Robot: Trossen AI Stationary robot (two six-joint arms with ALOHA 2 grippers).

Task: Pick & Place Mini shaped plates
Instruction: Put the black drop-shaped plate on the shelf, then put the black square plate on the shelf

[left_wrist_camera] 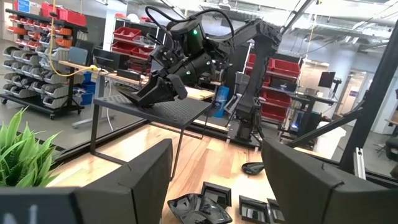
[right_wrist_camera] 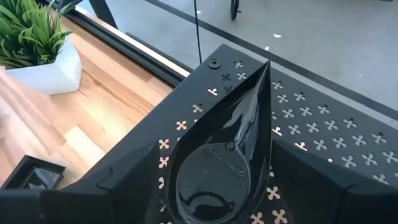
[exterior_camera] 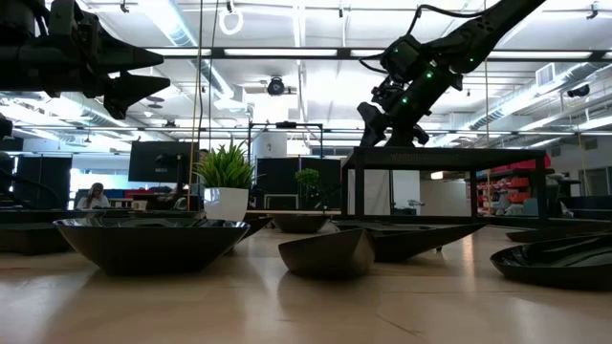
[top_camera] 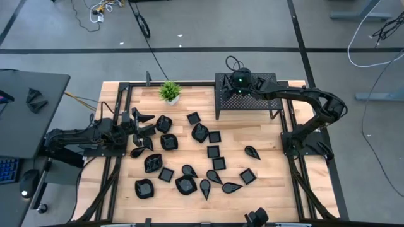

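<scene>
Several small glossy black mini plates (top_camera: 189, 157), square, teardrop and rounded, lie scattered flat on the wooden table. My right gripper (top_camera: 242, 82) reaches over the black perforated rack (top_camera: 268, 94) at the table's far edge. It is opening around a teardrop plate (right_wrist_camera: 227, 155), also seen in the left wrist view as the dark wedge-shaped teardrop plate (left_wrist_camera: 149, 93). My left gripper (left_wrist_camera: 217, 186) is open and holds nothing. It hovers above the plates on the table's left side, shown in the high view as the left gripper (top_camera: 142, 123). My right gripper is letting go of the teardrop plate at its round end (right_wrist_camera: 205, 208), where the picture's bottom edge cuts off the view. One dark finger (right_wrist_camera: 74, 199) shows on each side of it. The fingers slant down from above. The plate lies flat on the rack top (right_wrist_camera: 323, 124).
A small green potted plant (top_camera: 170, 91) in a white pot stands at the far edge, left of the rack. The rack stands on thin legs (left_wrist_camera: 93, 134) above the table. Black frame rails (top_camera: 117, 101) run along the table's sides. Bare wood shows right of the plates (top_camera: 271, 170).
</scene>
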